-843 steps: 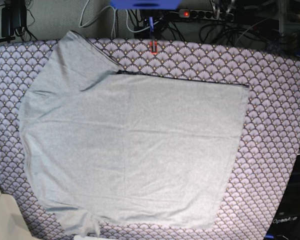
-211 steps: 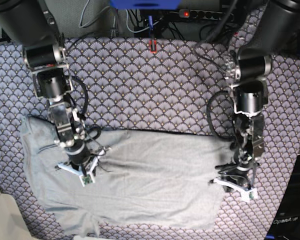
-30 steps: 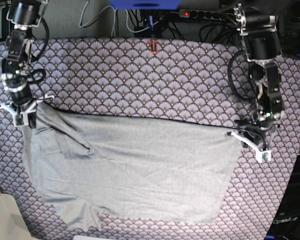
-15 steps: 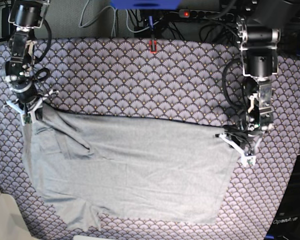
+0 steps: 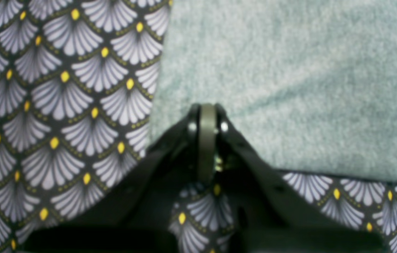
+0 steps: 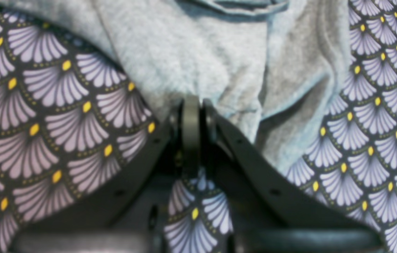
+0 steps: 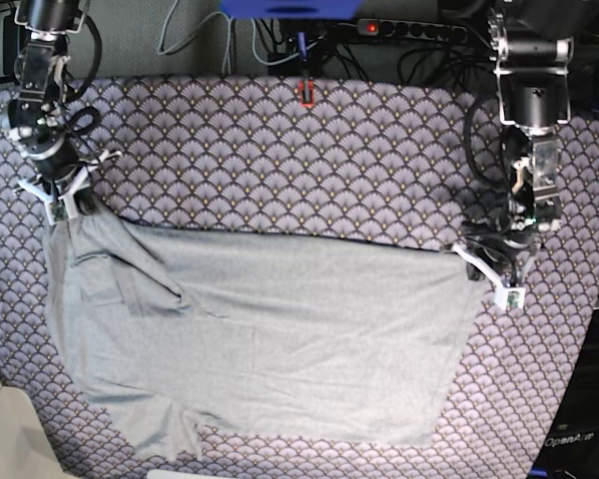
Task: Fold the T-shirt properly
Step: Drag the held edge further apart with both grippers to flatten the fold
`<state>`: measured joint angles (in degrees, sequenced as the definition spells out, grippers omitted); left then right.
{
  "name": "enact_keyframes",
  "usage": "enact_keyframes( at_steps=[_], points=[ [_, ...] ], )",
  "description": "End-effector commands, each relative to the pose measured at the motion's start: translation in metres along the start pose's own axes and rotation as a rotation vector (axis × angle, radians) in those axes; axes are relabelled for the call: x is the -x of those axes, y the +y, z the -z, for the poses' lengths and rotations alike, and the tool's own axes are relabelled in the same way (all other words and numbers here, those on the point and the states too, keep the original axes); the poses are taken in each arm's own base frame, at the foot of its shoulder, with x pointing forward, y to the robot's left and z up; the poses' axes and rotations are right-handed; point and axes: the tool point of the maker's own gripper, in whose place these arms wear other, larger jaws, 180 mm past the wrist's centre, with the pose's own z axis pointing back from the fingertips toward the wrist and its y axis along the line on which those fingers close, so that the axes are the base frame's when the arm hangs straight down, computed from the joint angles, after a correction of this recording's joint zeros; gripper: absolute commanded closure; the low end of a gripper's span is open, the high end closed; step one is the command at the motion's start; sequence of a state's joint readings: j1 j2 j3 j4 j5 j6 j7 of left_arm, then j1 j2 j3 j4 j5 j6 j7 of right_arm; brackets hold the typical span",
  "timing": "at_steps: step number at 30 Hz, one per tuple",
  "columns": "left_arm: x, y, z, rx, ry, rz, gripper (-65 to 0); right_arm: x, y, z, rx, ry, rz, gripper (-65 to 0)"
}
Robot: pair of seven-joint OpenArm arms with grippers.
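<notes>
The light grey T-shirt (image 7: 280,329) lies folded lengthwise across the table, its upper fold edge running straight from left to right. At the shirt's upper right corner my left gripper (image 7: 471,257) is shut on the fabric. The left wrist view shows the closed fingertips (image 5: 207,110) over the T-shirt (image 5: 290,70) corner, which they hide. My right gripper (image 7: 72,212) is shut on the upper left corner by the sleeve. Bunched T-shirt (image 6: 202,52) fabric gathers at its closed tips (image 6: 191,102) in the right wrist view.
A purple fan-scale cloth (image 7: 309,160) covers the whole table. A red clamp (image 7: 305,95) sits on the back edge, with cables and a power strip (image 7: 409,28) behind it. A pale object (image 7: 5,439) stands at the lower left corner.
The right gripper has moved down and sideways, drawing the sleeve corner with it. The left gripper moved down and sideways to the shirt's right corner, which now sits lower in the base view.
</notes>
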<state>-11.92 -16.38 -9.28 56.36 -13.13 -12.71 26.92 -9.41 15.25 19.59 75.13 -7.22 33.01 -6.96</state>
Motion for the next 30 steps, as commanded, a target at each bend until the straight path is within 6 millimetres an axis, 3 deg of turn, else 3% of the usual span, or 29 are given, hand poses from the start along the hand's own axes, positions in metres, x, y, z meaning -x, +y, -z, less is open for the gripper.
enact_keyframes(
  at_steps=[1, 9, 12, 16, 19, 23, 26, 30],
  points=[
    [0.054, 0.019, -0.007, -0.069, 0.203, 0.034, 0.0, 0.013, 0.001, -0.006, -0.018, 0.052, -0.027, -2.5],
    [0.086, 0.022, -0.015, -0.072, 0.26, 0.037, 0.0, 0.036, 0.008, -0.016, -0.033, 0.099, -0.026, -2.5],
    [0.092, 0.025, -0.018, -0.077, 0.268, 0.039, 0.0, 0.034, 0.006, -0.02, -0.024, 0.091, -0.034, -2.5],
    [0.065, 0.025, -0.023, -0.074, 0.193, 0.062, 0.0, 0.004, -0.008, -0.035, 0.023, -0.022, -0.061, -2.5],
    [0.029, 0.013, -0.031, -0.057, 0.093, 0.097, 0.0, -0.016, -0.01, -0.041, 0.037, -0.07, -0.096, -2.5],
    [0.0, 0.001, -0.043, -0.044, 0.051, 0.127, 0.0, -0.038, -0.012, -0.045, 0.05, -0.121, -0.126, -2.5],
    [-0.022, -0.003, -0.045, -0.043, 0.001, 0.132, 0.0, -0.058, -0.017, -0.041, 0.064, -0.165, -0.135, -2.5],
    [-0.05, -0.011, -0.031, -0.035, -0.032, 0.096, 0.0, -0.077, -0.03, -0.022, 0.08, -0.202, -0.105, -2.8]
  ],
)
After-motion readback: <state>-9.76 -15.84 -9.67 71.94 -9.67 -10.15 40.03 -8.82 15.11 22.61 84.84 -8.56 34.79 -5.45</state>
